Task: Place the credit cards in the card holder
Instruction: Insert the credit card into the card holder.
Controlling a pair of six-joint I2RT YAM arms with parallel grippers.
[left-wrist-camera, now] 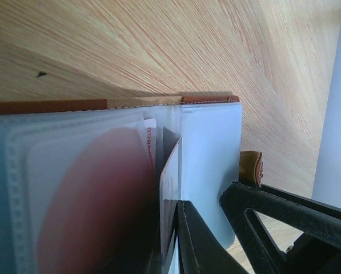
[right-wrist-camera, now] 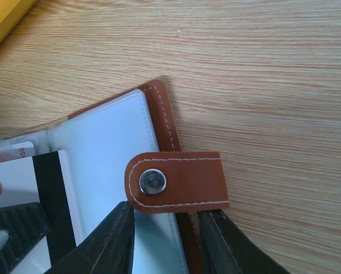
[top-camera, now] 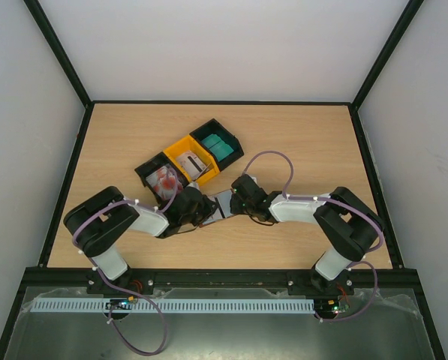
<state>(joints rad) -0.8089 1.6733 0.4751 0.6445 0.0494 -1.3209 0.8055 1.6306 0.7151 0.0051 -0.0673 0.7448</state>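
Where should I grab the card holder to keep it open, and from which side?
Pinch the card holder's brown cover edge beside the snap strap, from its outer side: the stitched leather looks stiff, and the clear sleeves stay free for cards.

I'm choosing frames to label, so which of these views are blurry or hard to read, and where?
Left wrist: the red-marked card behind the clear sleeve is badly blurred, the table grain beyond sharp. Right wrist: crisp, snap strap and stitching clear. Top external: evenly lit, but the card holder is small and mostly hidden.
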